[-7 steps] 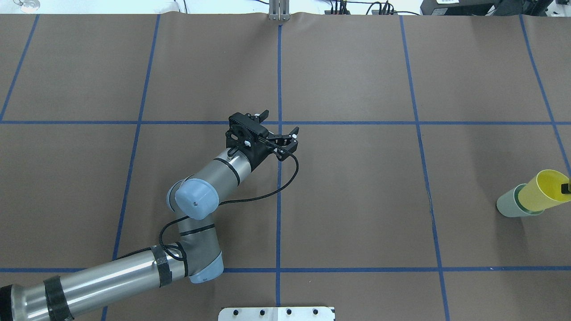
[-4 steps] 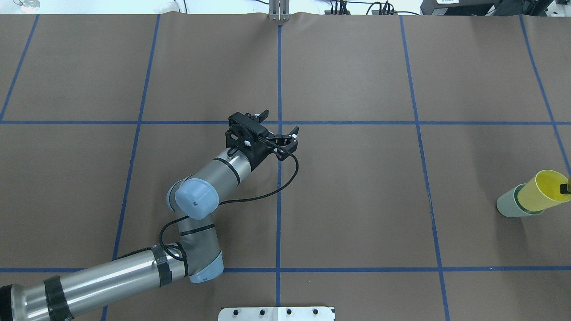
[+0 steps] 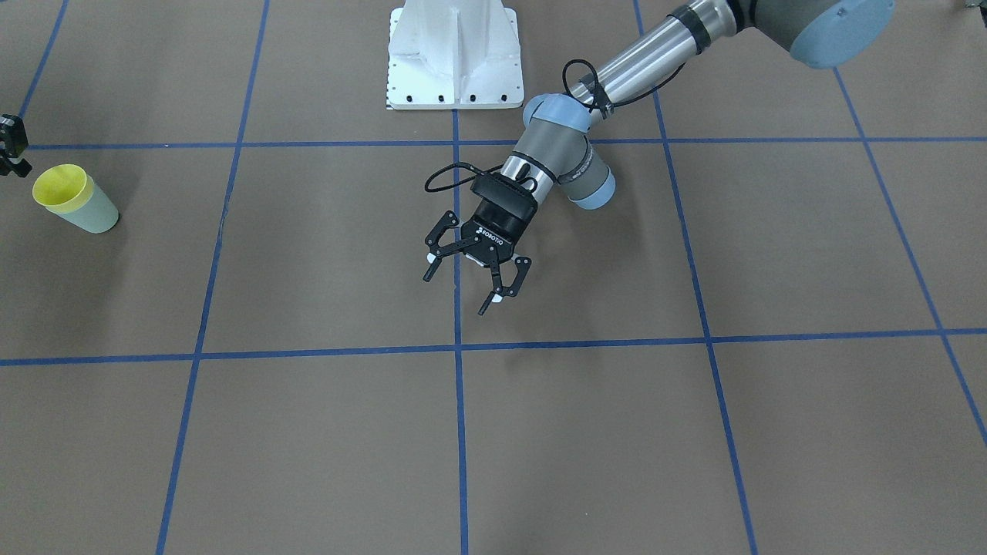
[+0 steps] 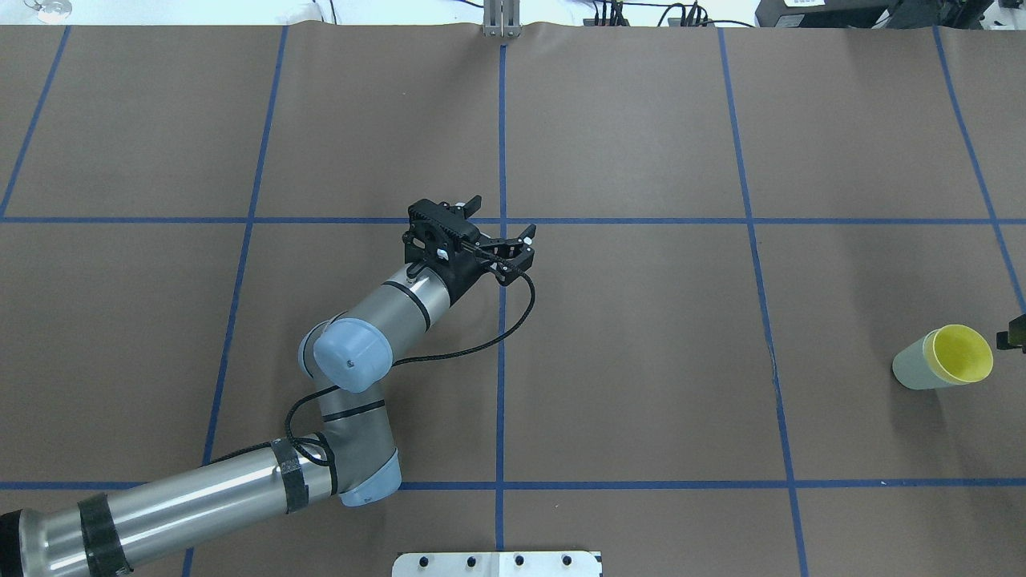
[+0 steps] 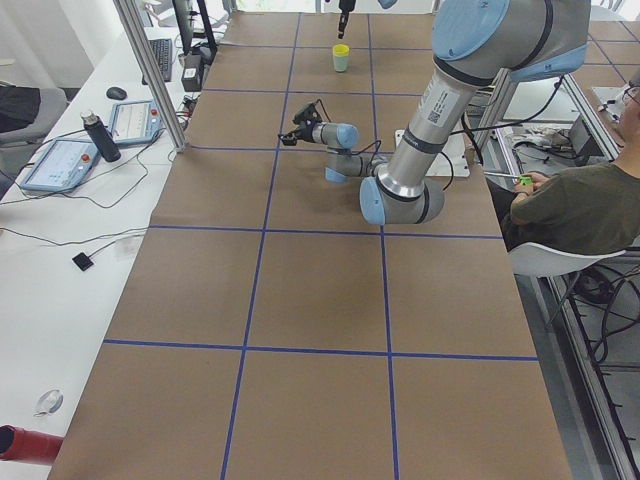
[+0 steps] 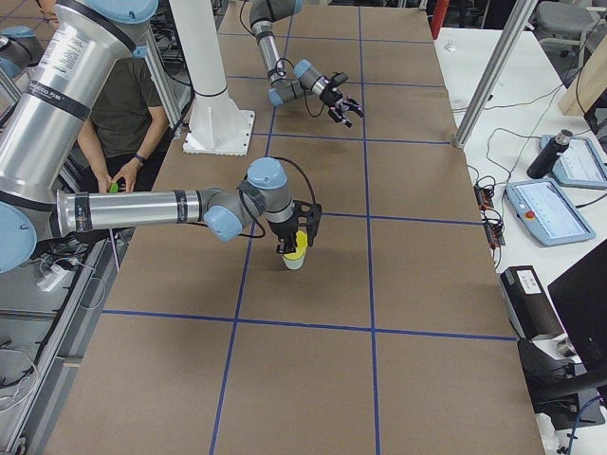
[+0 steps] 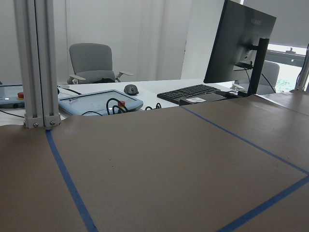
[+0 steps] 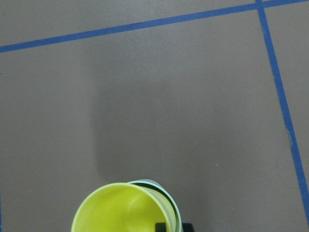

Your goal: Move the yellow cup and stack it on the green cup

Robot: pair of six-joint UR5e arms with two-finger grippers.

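Observation:
The yellow cup sits nested upright inside the green cup at the table's far right. The pair also shows in the front view, yellow cup in green cup, and in the right wrist view, where the yellow cup is at the bottom edge. My right gripper is just off the yellow rim at the frame edge, open and holding nothing. My left gripper is open and empty over the table's middle, far from the cups.
The robot's white base plate stands at the near middle. Blue tape lines grid the brown table. A side desk with tablets and a bottle runs along the far edge, behind a metal post.
The yellow cup was tilted and half out of the green cup with a right finger on its rim. It now sits down in the green cup, and the finger has come away.

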